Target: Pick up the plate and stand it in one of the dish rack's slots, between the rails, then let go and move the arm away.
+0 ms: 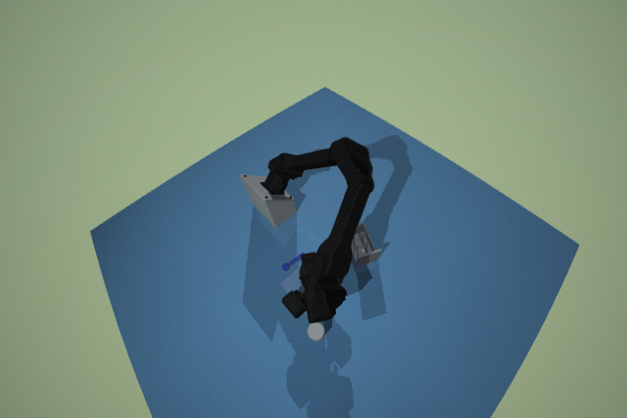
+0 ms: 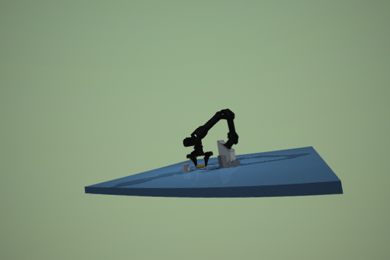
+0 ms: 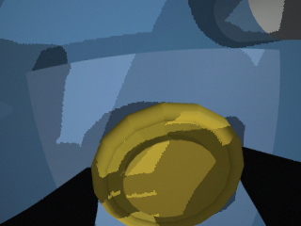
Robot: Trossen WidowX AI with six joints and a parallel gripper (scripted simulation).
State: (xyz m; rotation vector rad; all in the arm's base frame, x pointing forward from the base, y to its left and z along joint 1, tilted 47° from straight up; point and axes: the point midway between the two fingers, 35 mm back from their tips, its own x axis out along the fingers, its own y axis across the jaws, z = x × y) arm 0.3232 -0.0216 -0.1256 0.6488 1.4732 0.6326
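Observation:
The yellow round plate (image 2: 200,166) (image 3: 169,174) is face up, low at the pale blue mat; whether it touches the mat cannot be told. My gripper (image 2: 201,165) (image 3: 167,167) points down and is shut on the plate, with one black finger at each side of its rim. In the top view the arm hides the plate and the fingers. The grey dish rack (image 1: 368,257) (image 2: 222,161) stands apart from the plate, beside the forearm in the top view and right of the gripper in the exterior view. Its slots are too small to make out clearly.
A white cylinder (image 1: 315,331) (image 2: 186,167) (image 3: 266,11) stands close to the gripper, on the side away from the rack. A blue stick with a round end (image 1: 286,266) lies by the pale mat (image 1: 290,282) (image 3: 249,85). The arm's grey base (image 1: 280,211) stands farther back.

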